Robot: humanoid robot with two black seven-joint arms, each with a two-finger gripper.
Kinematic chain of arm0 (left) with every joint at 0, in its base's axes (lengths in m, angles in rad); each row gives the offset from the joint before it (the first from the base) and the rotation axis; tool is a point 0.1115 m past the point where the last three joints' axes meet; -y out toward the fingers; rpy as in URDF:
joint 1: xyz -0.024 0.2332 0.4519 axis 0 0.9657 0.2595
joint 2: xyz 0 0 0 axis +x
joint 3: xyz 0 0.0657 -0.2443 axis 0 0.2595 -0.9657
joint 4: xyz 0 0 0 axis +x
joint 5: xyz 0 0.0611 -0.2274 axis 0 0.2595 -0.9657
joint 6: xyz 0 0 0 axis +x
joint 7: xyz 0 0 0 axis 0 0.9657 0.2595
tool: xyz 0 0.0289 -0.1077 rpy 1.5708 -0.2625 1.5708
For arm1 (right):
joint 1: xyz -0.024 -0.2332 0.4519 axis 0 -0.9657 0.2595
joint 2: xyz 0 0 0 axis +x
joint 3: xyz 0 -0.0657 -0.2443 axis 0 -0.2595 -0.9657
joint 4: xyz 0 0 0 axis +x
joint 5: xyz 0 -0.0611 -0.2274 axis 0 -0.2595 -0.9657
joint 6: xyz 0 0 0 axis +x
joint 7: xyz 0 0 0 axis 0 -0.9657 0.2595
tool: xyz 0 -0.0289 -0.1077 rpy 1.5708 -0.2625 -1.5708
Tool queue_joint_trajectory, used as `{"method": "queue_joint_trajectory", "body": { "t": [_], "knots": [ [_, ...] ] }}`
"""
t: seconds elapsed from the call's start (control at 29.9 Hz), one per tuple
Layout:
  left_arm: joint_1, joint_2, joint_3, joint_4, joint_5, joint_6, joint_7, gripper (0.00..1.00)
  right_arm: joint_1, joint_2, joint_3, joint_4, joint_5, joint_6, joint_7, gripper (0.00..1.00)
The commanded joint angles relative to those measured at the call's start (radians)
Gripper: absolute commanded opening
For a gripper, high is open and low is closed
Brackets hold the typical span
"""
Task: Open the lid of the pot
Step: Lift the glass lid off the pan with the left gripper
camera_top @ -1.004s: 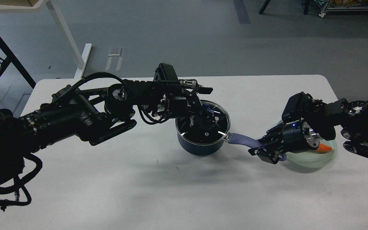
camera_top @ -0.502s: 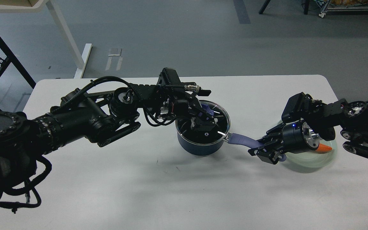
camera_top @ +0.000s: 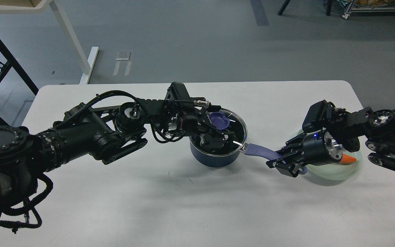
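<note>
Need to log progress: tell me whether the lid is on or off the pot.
On. The lid sits level on the pot's rim, its purple knob visible beside the left end effector.

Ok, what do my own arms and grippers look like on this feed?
Both arms are black, jointed and bare, no sleeves. Looped black cables run along the left arm. The right arm shows a silver metal wrist disc and a small blue light. The left gripper and right gripper are black.
</note>
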Motion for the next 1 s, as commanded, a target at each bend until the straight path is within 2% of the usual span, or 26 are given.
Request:
{"method": "queue_joint_trajectory", "body": {
  "t": [0.0,0.03,0.07,0.2,0.4,0.57,0.77,0.87,0.97],
  "knots": [
    [0.0,-0.001,0.0,0.0,-0.003,0.001,0.0,0.69,0.0,-0.001,0.0,0.0,0.0,0.0,0.0,0.34],
    [0.0,-0.001,0.0,0.0,-0.003,0.001,0.0,0.56,0.0,-0.001,0.0,0.0,0.0,0.0,0.0,0.34],
    [0.0,-0.003,0.0,0.0,-0.003,0.002,0.0,0.5,0.0,-0.001,0.0,0.0,0.0,0.0,0.0,0.34],
    [-0.004,-0.003,0.0,-0.002,-0.003,0.013,0.0,0.42,0.0,-0.003,0.0,0.0,0.001,-0.001,0.0,0.34],
    [-0.023,0.022,-0.007,-0.032,-0.013,0.01,0.0,0.41,-0.002,-0.006,0.0,0.0,0.001,-0.001,0.0,0.34],
    [-0.096,0.115,-0.005,-0.095,-0.082,0.004,0.0,0.42,-0.003,-0.006,0.0,0.0,0.001,-0.001,0.0,0.34],
    [-0.118,0.339,-0.007,-0.28,-0.15,0.005,0.0,0.42,-0.003,-0.007,0.0,0.0,0.001,-0.001,0.0,0.34],
    [-0.103,0.491,-0.002,-0.376,-0.161,0.016,0.0,0.42,-0.003,-0.006,0.0,0.0,0.001,-0.001,0.0,0.34],
    [-0.046,0.604,-0.002,-0.417,-0.161,0.069,0.0,0.43,-0.003,-0.006,0.0,0.0,0.001,-0.001,0.0,0.34]
  ]
}}
